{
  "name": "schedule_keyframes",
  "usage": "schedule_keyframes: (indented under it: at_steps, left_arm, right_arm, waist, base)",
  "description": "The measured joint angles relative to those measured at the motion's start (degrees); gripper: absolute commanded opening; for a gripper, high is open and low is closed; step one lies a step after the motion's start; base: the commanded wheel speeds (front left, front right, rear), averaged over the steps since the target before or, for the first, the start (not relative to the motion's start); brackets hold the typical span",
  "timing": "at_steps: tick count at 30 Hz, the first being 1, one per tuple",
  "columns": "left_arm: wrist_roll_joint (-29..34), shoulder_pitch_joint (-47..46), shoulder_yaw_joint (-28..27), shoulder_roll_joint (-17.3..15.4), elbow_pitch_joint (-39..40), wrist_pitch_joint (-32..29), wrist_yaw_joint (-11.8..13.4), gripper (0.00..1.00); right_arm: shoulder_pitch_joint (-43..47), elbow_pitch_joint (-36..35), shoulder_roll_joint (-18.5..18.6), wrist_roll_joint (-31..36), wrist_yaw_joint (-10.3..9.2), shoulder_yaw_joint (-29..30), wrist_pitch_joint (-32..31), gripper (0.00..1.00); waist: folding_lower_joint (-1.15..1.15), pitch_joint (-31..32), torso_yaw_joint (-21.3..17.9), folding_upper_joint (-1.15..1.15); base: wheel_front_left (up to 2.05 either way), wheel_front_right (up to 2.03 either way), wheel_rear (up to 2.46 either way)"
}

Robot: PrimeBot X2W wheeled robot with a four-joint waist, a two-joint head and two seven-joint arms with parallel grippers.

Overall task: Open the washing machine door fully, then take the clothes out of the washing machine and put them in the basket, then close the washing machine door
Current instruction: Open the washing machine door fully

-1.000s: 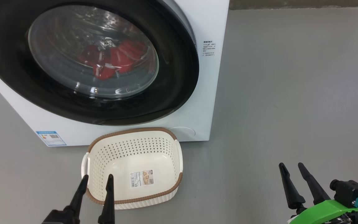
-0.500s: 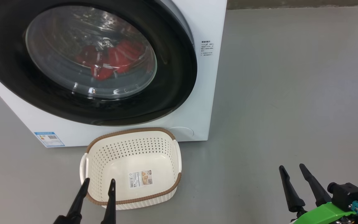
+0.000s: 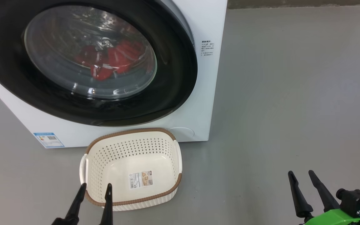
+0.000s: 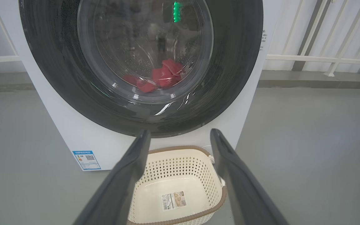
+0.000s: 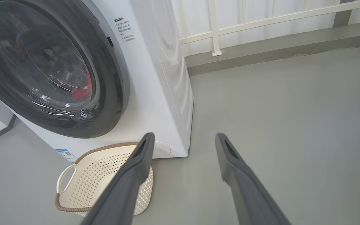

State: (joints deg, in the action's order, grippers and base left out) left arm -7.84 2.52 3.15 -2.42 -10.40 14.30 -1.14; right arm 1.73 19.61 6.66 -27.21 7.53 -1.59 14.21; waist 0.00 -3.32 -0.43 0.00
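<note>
Right gripper (image 3: 300, 172) lower, basket (image 3: 120, 149) crosswise

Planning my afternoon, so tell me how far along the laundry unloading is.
Done: nothing yet. The washing machine door is not open, the clothes lie behind its glass, and the basket holds no clothes. In hand: nothing; the left gripper and right gripper are open and empty. Left: open the door, unload, close it.

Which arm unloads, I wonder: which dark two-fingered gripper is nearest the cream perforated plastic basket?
The left gripper: its fingertips overlap the basket's near rim; the right gripper stands apart over grey floor.
</note>
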Motion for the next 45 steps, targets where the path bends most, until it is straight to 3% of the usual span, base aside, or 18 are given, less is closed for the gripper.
schedule_keyframes:
  at_steps: [13, 14, 15, 16, 21, 29, 35, 45]
  left_arm:
    - [0.0, 0.0, -0.1, 0.0, 0.1, 0.0, -0.4, 1.0]
    - [0.0, 0.0, 0.0, 0.0, 0.1, 0.0, -0.4, 1.0]
    - [0.0, 0.0, 0.0, 0.0, 0.2, 0.0, -0.4, 1.0]
    - [0.0, 0.0, 0.0, 0.0, 0.2, 0.0, -0.4, 1.0]
    - [0.0, 0.0, 0.4, 0.0, 0.2, 0.0, -0.5, 1.0]
    - [0.0, -0.1, 1.3, 0.0, 0.5, 0.0, -0.9, 1.0]
    - [-0.3, -0.5, 2.7, 0.0, 0.9, 0.0, -0.8, 1.0]
    - [-1.7, -5.0, 6.1, 0.0, 2.3, 0.0, 0.2, 1.0]
  right_arm:
    - [0.6, 0.1, -0.3, 0.0, 0.0, 0.5, 0.0, 1.0]
    - [0.6, 0.1, -0.4, 0.0, 0.0, 0.3, 0.0, 0.5]
    - [0.6, 0.0, -0.4, 0.0, 0.01, 0.0, 0.0, 0.16]
    - [0.6, -0.2, -0.4, -0.2, 0.0, -0.4, 0.0, 0.0]
    - [0.4, -1.4, -0.8, -3.0, 0.0, -1.3, 0.0, 0.0]
    - [-4.3, -3.4, -1.8, -12.8, 0.0, -3.1, 0.0, 0.0]
    - [-11.6, -5.8, -1.7, -27.8, 0.0, -5.7, 0.4, 0.0]
    - [-23.7, -10.4, 4.5, -53.7, 0.0, -11.4, -1.5, 0.0]
  waist:
    - [0.0, 0.4, 0.1, 0.0]
    - [0.0, 0.4, 0.2, 0.0]
    - [0.0, 0.4, 0.2, 0.0]
    - [0.0, 0.4, 0.3, 0.0]
    - [0.0, 0.3, 0.8, 0.0]
    - [0.0, -0.3, 1.5, 0.0]
    - [0.0, -1.7, 2.5, 0.0]
    - [0.0, -6.6, 4.6, 0.0]
  base:
    - [0.0, 0.0, 0.0]
    - [0.0, 0.0, 0.0]
    - [0.0, 0.0, 0.0]
    - [0.0, 0.0, 0.0]
    - [0.0, 0.0, 0.0]
    - [0.0, 0.0, 0.0]
    - [0.0, 0.0, 0.0]
    - [0.0, 0.0, 0.0]
